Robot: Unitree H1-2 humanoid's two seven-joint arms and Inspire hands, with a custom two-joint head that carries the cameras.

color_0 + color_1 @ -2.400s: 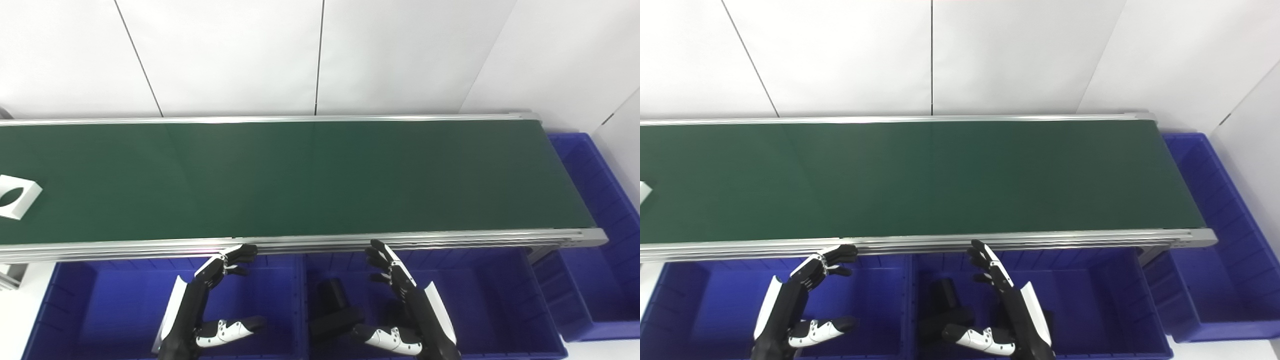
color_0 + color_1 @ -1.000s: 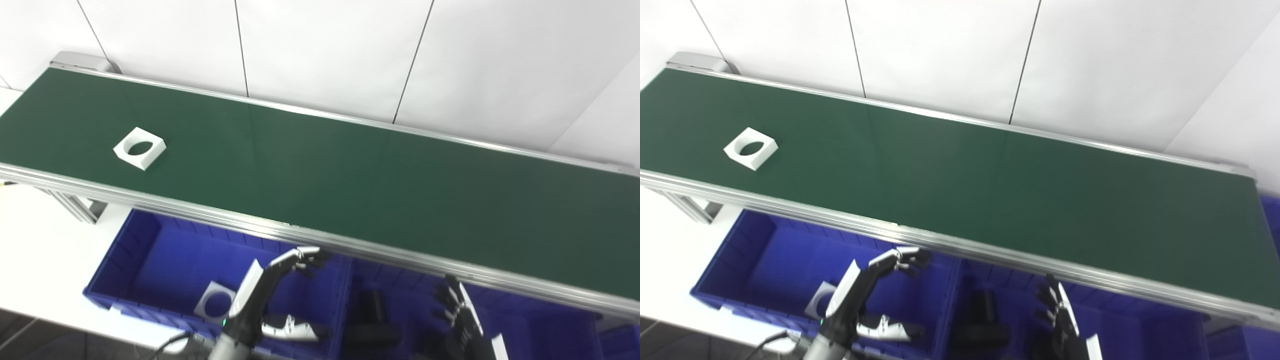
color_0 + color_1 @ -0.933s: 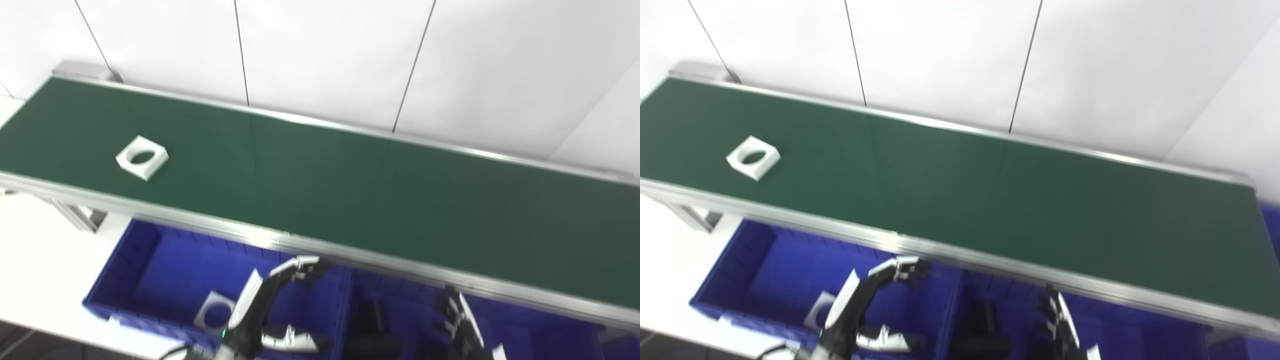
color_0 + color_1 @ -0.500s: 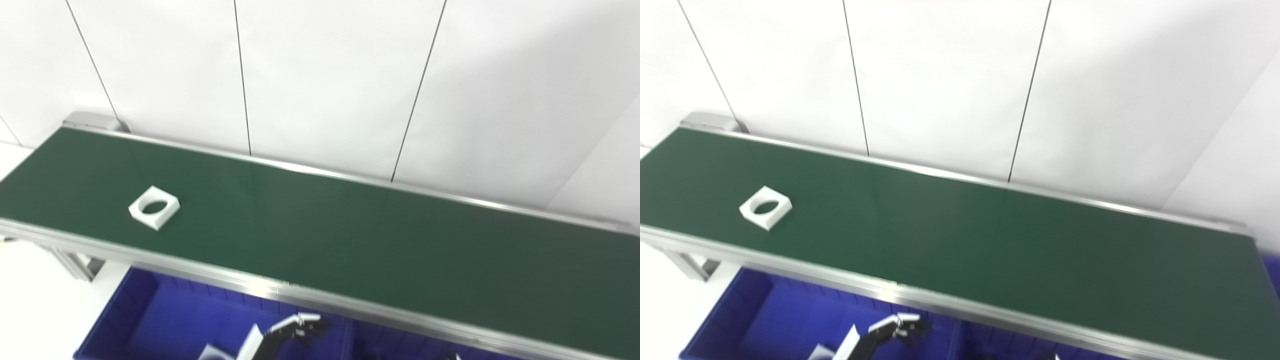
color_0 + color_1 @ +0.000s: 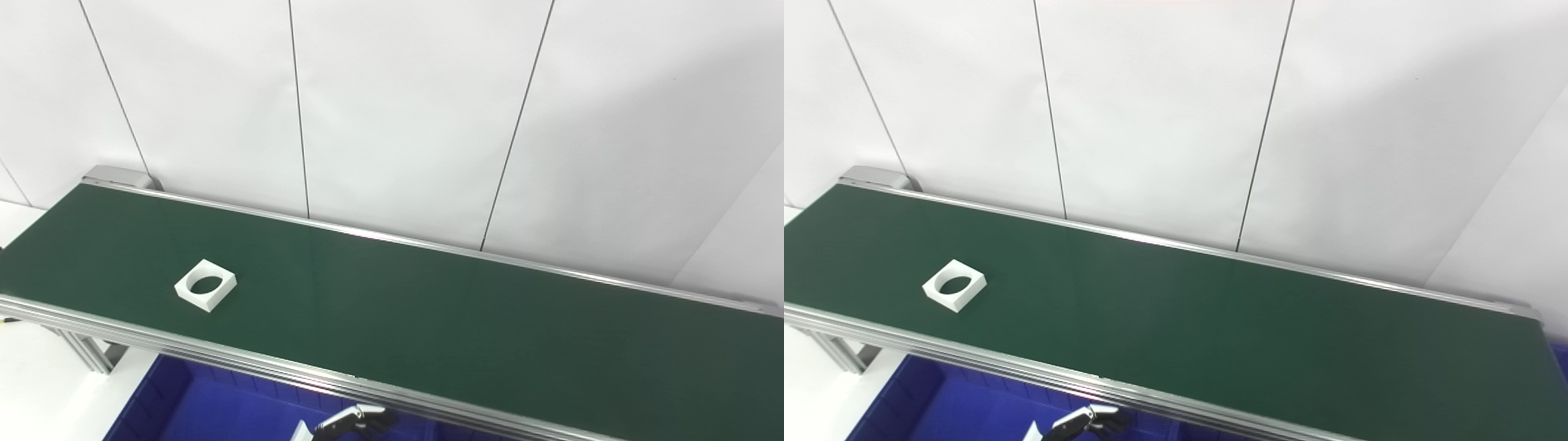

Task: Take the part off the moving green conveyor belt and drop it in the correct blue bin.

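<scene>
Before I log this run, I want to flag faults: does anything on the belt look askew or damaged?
Nothing stands out. The white part lies flat on the green belt, turned cornerwise but intact.

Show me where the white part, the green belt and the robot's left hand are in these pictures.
white part [image 5: 215, 295]: left eye view, on its near right rim.
green belt [image 5: 429, 318]: left eye view, on bare belt surface.
left hand [image 5: 1084, 421]: right eye view, on its fingers.

The conveyor belt [image 5: 429, 318] is matt dark green, smooth, edged by brushed silvery metal rails [image 5: 245, 366]. At left frame lies a matt white plastic-looking part [image 5: 206, 285]. Lower left, a blue bin [image 5: 202, 410] looks like slightly glossy plastic.
</scene>
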